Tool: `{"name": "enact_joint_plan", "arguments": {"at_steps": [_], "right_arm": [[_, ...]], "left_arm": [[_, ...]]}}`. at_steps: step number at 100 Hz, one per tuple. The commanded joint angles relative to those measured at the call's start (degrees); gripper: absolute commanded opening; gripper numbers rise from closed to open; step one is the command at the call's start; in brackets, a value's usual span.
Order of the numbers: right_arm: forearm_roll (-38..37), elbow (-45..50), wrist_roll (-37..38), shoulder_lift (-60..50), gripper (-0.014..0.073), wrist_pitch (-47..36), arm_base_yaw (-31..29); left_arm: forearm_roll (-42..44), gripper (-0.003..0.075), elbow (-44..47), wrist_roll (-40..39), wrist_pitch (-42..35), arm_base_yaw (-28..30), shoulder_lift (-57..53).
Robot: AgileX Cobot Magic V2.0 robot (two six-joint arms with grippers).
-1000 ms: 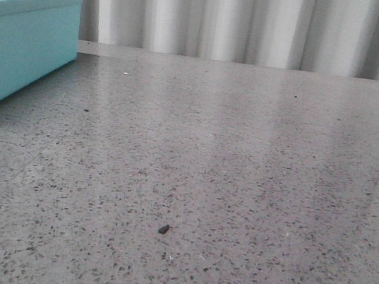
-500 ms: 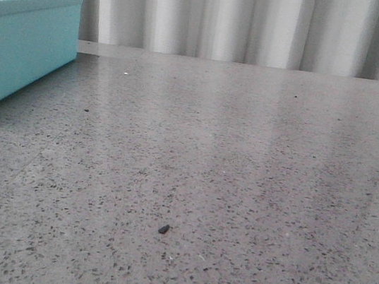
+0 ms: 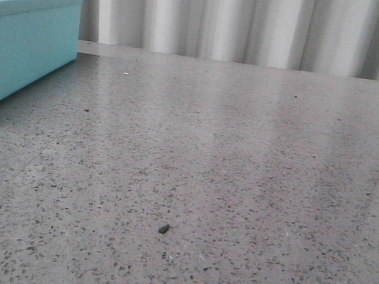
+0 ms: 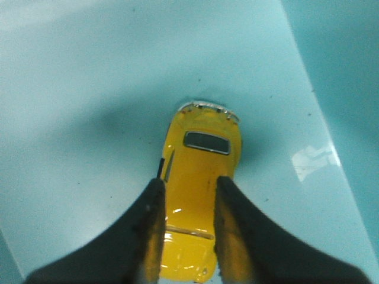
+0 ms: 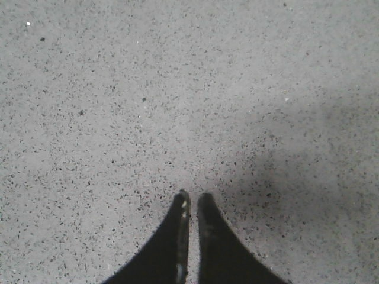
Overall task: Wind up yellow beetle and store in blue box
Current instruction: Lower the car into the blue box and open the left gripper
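In the left wrist view the yellow beetle (image 4: 201,168) is seen from above, its roof and a dark window showing, between the two black fingers of my left gripper (image 4: 188,183). The fingers press on both its sides, so the gripper is shut on it. Pale turquoise surface of the blue box (image 4: 89,89) fills that view around and under the car, with a shadow beside it. In the front view the blue box (image 3: 18,45) stands at the far left and neither gripper shows. My right gripper (image 5: 192,196) is shut and empty above the speckled table (image 5: 177,89).
The grey speckled table (image 3: 244,157) stretches across the front view to a pale corrugated wall (image 3: 250,22) at the back. A small dark speck (image 3: 163,229) lies on the table near the front.
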Motion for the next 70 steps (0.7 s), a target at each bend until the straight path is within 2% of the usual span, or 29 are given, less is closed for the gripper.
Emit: {"name": "enact_joint_plan", "arguments": {"at_steps": [1, 34, 70], "right_arm": [[-1.65, 0.76, -0.03, -3.97, -0.0041, -5.42, -0.3], [-1.84, 13.84, -0.03, -18.24, -0.0041, -15.13, -0.3], [-2.86, 25.63, -0.03, -32.82, -0.0041, -18.2, -0.3]], "left_arm": [[-3.49, -0.0015, -1.38, -0.7, 1.36, 0.73, -5.21], [-9.1, -0.0021, -1.38, 0.08, 1.05, 2.12, -12.39], [-13.34, -0.0021, -1.27, 0.69, -2.88, 2.12, -19.59]]}}
